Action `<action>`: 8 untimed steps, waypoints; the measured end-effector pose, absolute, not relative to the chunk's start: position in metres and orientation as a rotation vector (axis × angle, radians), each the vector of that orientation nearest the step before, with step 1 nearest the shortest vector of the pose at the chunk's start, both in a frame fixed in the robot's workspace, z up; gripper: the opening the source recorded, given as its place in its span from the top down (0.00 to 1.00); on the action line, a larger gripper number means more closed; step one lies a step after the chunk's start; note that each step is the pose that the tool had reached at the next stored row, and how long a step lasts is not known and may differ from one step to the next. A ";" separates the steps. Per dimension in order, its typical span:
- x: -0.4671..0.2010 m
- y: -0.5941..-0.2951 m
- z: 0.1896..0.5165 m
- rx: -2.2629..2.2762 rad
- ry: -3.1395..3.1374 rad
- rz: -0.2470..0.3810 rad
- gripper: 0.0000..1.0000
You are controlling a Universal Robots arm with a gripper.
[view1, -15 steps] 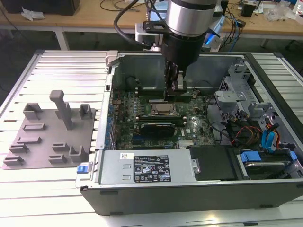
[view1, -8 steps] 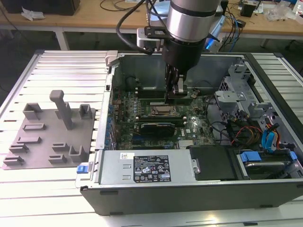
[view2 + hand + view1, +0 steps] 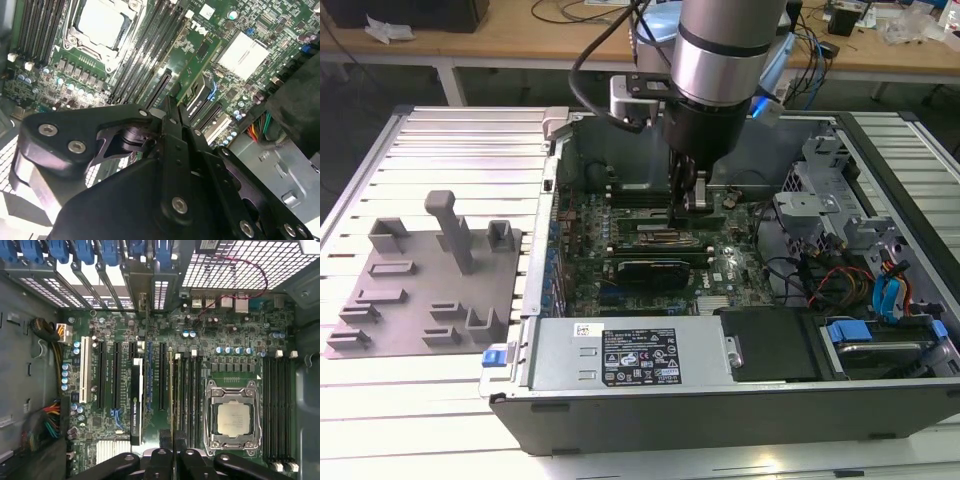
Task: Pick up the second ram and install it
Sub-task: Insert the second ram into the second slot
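My gripper (image 3: 688,205) is down inside the open computer case, over the motherboard (image 3: 620,235) beside the processor socket (image 3: 232,420). Its fingers are pressed together in both wrist views, the gripper (image 3: 172,107) (image 3: 172,452) shut on the second ram. In the second wrist view the second ram (image 3: 192,65) is a long green strip running out from the fingertips. In the first wrist view the second ram (image 3: 172,400) is a thin edge-on line, aligned with the black memory slots (image 3: 187,395) next to the socket. I cannot tell whether it is seated in a slot.
A black expansion card (image 3: 136,400) stands close beside the ram. More memory slots (image 3: 277,410) lie across the socket. The power supply (image 3: 620,355), drive cage (image 3: 840,200) and cable bundles (image 3: 47,422) ring the board. A grey tray (image 3: 420,290) lies on the table at the exterior view's left.
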State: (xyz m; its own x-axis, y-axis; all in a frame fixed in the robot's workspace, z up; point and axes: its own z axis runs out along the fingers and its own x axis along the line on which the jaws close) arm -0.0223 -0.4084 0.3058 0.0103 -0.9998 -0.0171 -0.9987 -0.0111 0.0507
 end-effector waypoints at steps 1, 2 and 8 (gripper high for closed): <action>-0.022 -0.408 0.303 2.216 -2.192 -0.075 0.89; -0.022 -0.408 0.302 2.216 -2.192 -0.075 0.89; -0.022 -0.408 0.290 2.216 -2.192 -0.075 0.89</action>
State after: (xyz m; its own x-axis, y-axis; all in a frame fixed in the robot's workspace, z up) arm -0.0221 -0.4083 0.2903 0.0103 -0.9998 -0.0171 -0.9987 -0.0112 0.0507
